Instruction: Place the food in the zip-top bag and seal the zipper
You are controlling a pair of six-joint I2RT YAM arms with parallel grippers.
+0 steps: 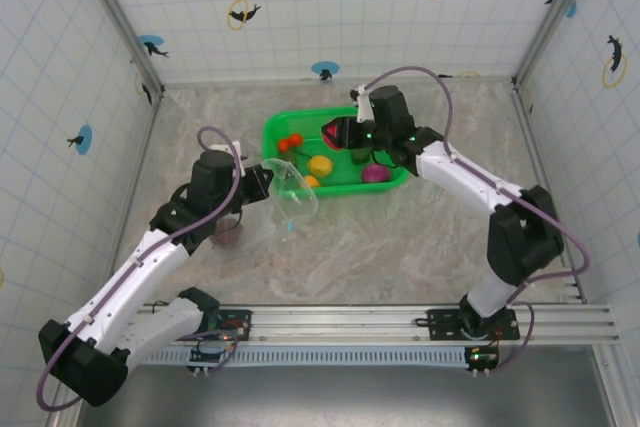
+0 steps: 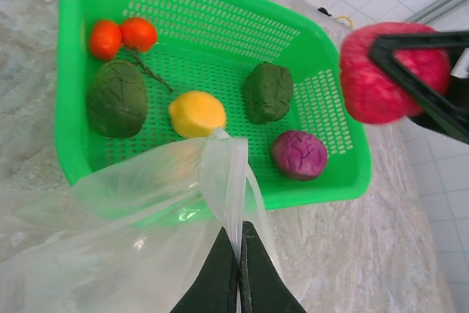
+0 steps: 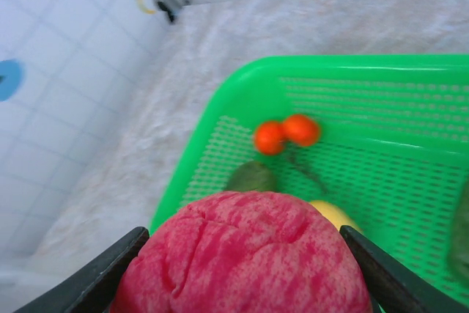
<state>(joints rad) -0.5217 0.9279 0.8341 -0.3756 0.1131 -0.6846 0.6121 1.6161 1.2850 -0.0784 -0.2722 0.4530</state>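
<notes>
Right gripper [image 3: 242,273]: fingers clamped on red toy fruit [image 2: 388,71], held between them over green basket [image 2: 69,71].
Left gripper [image 2: 239,273]: fingers pinched together on zip-top bag [image 2: 110,232] edge, its film spreading just ahead of the fingertips.
Yellow toy fruit [image 2: 196,113] lies beyond, in the basket.

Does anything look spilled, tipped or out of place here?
Nothing stands out. The green basket sits flat with food inside, the left gripper pinches an edge of the clear bag, and the right gripper holds a red piece.
</notes>
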